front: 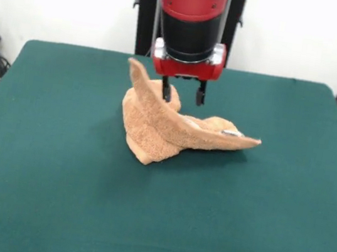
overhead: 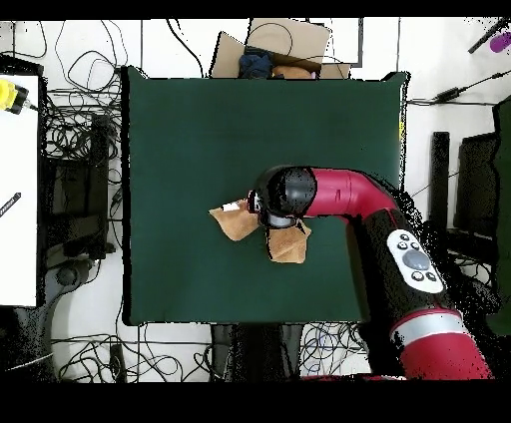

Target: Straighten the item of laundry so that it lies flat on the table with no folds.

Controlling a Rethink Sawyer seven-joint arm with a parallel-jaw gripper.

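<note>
Hanging crumpled towel [front: 168, 129] beneath and around parted gripper [front: 183, 94] fingers, none gripped.

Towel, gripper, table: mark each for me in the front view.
towel [front: 161, 134]: front view, on the bunched middle of the cloth.
gripper [front: 183, 93]: front view, midway between the two dark fingers.
table [front: 54, 166]: front view, on bare green cloth.

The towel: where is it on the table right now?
In the front view the towel lies crumpled near the green table's middle, slightly toward the robot's side, one corner standing up beside the gripper directly above it.
</note>
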